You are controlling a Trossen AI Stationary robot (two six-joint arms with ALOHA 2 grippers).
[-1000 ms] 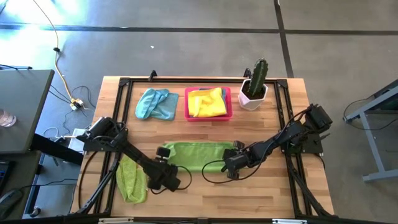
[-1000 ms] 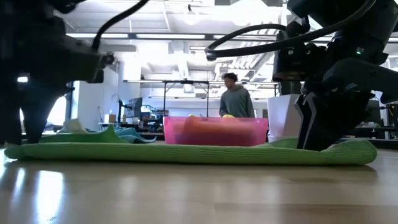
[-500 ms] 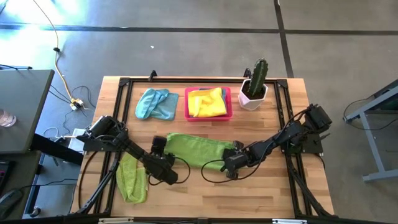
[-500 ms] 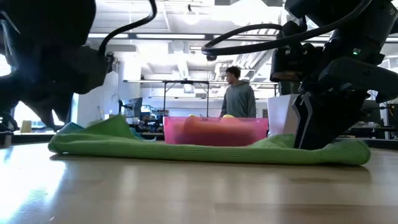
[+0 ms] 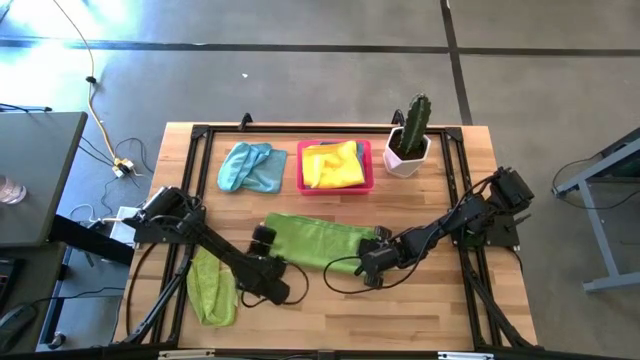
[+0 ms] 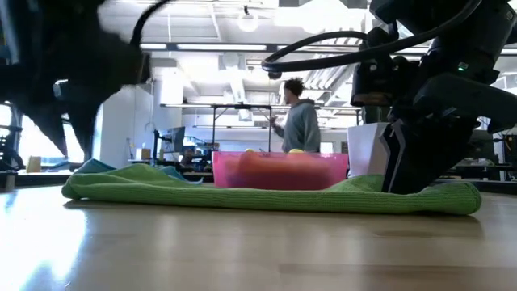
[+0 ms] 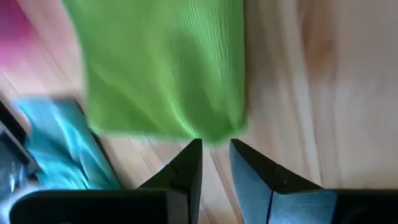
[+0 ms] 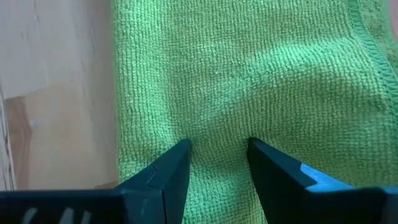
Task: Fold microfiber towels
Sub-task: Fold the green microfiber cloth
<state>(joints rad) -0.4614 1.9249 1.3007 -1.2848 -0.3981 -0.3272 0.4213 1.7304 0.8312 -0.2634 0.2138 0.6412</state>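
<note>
A lime green microfiber towel (image 5: pixel 315 243) lies as a folded strip across the table's middle. My left gripper (image 7: pixel 214 146) hovers just off the strip's left end (image 7: pixel 205 127), fingers a little apart with bare wood between them. My right gripper (image 8: pixel 217 146) stands open on the strip's right end (image 6: pixel 452 196). A second lime green towel (image 5: pixel 212 287) lies folded at the near left, partly under my left arm. A light blue towel (image 5: pixel 250 167) lies crumpled at the far left. A yellow towel (image 5: pixel 330 165) sits in the pink tray (image 5: pixel 367 170). My right gripper sets both fingertips (image 8: pixel 177 155) down on the top of the green towel near its right end (image 8: pixel 217 118), slanting down from the table's right. The fingers stand apart with flat cloth between them. The towel lies on the table under them.
A cactus in a white pot (image 5: pixel 410 135) stands at the far right, beside the pink tray. Bare wood lies along the near edge (image 5: pixel 340 320). A person (image 6: pixel 300 121) stands in the room beyond the table.
The green towel's left end has slid toward the table's right, stood raised half a second ago and now lies flat; its right end stayed under my right gripper. My left gripper has risen off that left end and tipped.
</note>
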